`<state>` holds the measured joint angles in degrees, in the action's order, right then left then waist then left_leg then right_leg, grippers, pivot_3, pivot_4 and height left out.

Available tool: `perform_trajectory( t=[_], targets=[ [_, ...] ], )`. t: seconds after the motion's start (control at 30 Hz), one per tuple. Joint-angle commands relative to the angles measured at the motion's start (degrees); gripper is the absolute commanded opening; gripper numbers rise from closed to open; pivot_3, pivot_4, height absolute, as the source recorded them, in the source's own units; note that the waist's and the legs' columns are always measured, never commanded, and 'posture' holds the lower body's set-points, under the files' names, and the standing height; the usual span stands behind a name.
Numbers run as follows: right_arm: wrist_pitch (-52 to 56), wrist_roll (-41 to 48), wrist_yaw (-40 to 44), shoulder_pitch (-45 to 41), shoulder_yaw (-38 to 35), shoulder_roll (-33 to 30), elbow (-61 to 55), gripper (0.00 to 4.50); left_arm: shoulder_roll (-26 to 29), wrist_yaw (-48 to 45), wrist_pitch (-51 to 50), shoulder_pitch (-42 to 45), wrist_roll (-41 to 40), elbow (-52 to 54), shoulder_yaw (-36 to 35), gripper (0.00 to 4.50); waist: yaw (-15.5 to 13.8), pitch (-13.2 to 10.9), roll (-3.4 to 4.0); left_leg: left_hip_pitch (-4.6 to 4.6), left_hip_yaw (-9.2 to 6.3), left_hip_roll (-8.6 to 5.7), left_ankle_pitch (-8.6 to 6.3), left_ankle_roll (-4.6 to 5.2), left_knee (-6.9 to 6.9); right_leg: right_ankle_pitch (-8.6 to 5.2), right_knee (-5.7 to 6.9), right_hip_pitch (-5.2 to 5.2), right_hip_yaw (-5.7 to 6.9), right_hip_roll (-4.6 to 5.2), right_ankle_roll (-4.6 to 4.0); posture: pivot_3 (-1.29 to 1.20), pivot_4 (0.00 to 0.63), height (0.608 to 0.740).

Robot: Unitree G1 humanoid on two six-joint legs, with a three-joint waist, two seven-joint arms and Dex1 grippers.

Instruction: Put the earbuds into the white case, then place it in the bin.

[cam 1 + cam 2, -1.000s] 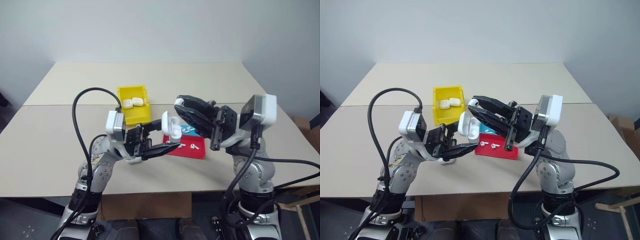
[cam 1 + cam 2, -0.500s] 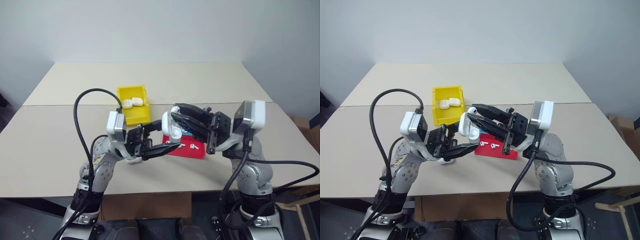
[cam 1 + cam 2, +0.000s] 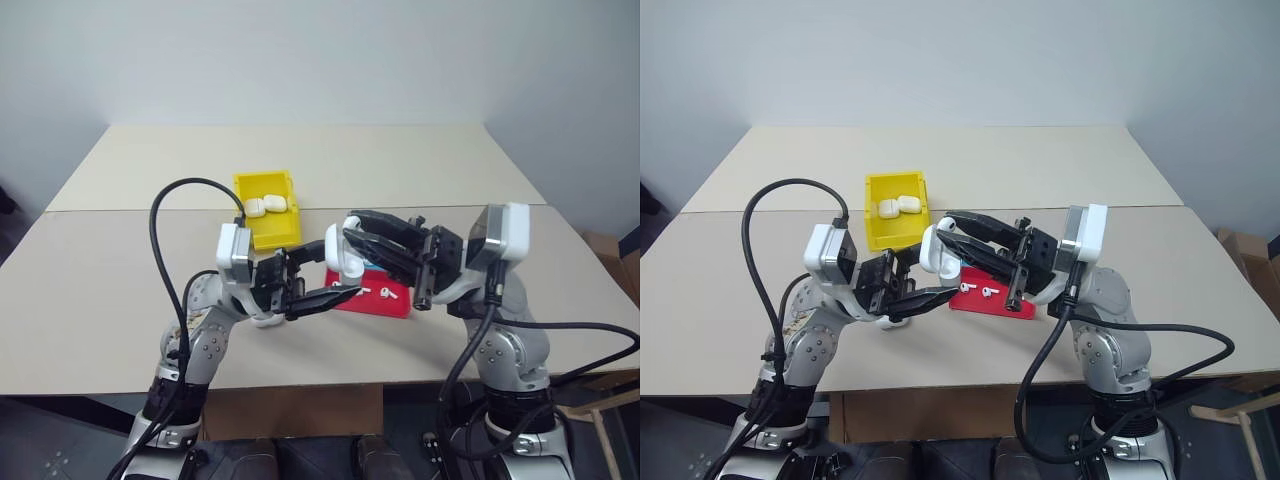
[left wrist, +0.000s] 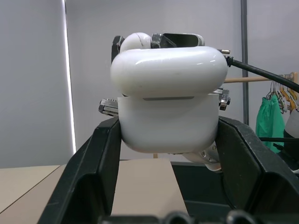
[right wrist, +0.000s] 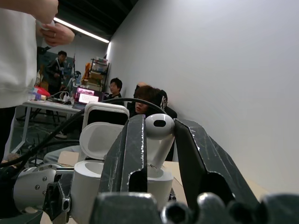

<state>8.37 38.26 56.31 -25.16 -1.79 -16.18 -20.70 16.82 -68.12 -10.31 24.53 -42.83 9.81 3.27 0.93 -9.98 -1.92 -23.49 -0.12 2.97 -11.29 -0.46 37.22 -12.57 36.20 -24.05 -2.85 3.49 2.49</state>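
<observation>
Comparing with a second ago, you see the right gripper (image 3: 952, 228) has come down toward the left gripper (image 3: 938, 292). Left jaws clamp the white case (image 4: 169, 100), lid open; right jaws pinch an earbud (image 5: 159, 133) just above its well. Both hover over the table's near edge; the bin (image 3: 268, 222) sits beyond, reachable.

The right hand (image 3: 952, 232) holds a white earbud (image 3: 938, 252) above the table (image 3: 730, 250), near the yellow bin (image 3: 896, 220).
</observation>
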Motion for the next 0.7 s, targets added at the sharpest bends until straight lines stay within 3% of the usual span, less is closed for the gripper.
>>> perform_trajectory(
  t=[0.03,0.7],
  targets=[
    [-0.9,0.1,0.5,0.4,0.0,-1.0,-0.2,0.99,-0.8,0.2,1.3,0.6,-0.2,0.5,-1.2,2.78,0.0,0.0,0.0,0.0,0.0,0.0,0.0,0.0,0.0,0.0,0.0,0.0,0.0,0.0,0.0,0.0,0.15,0.74],
    [-3.5,-1.8,0.9,0.9,1.6,-1.9,1.1,0.99,-1.7,-0.7,2.0,0.3,1.9,0.6,-0.8,2.78,0.0,0.0,0.0,0.0,0.0,0.0,0.0,0.0,-0.01,0.0,-0.02,0.0,-0.01,0.0,0.0,0.0,0.15,0.74]
  ],
)
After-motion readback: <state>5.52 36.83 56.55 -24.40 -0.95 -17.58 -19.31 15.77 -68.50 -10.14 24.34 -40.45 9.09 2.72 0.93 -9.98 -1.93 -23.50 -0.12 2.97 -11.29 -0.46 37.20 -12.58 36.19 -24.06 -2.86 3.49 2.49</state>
